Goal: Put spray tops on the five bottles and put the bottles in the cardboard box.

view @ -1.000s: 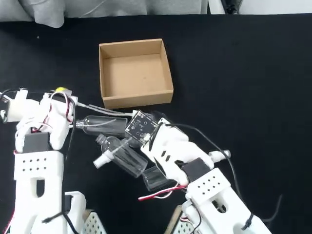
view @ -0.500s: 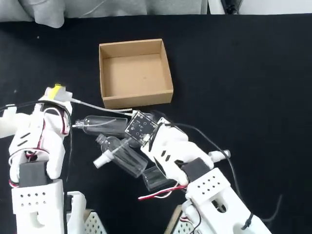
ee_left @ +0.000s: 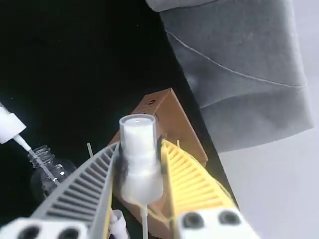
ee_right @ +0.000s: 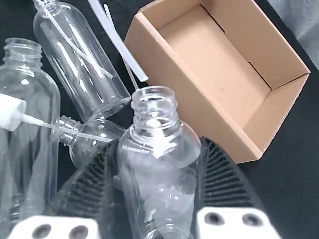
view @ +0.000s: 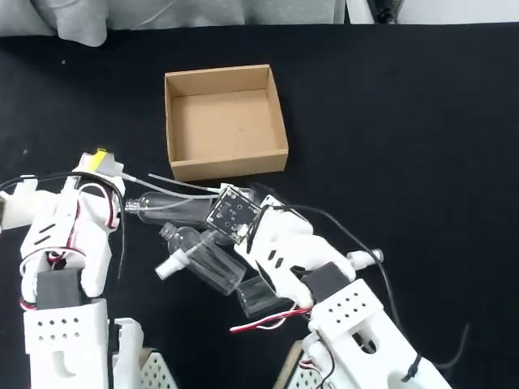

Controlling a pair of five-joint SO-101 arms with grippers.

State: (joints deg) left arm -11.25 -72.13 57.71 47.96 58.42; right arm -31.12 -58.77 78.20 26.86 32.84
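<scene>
Alignment matters: left jaws clamp the spray top [ee_left: 137, 164], right jaws clamp the bottle [ee_right: 157, 159]; its tube [ee_left: 143, 219] should enter the neck [ee_right: 153, 102] squarely.

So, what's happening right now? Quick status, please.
Left gripper shut on a spray top. Right gripper shut on an uncapped bottle. Loose bottles lie between the arms, just short of the cardboard box.
</scene>
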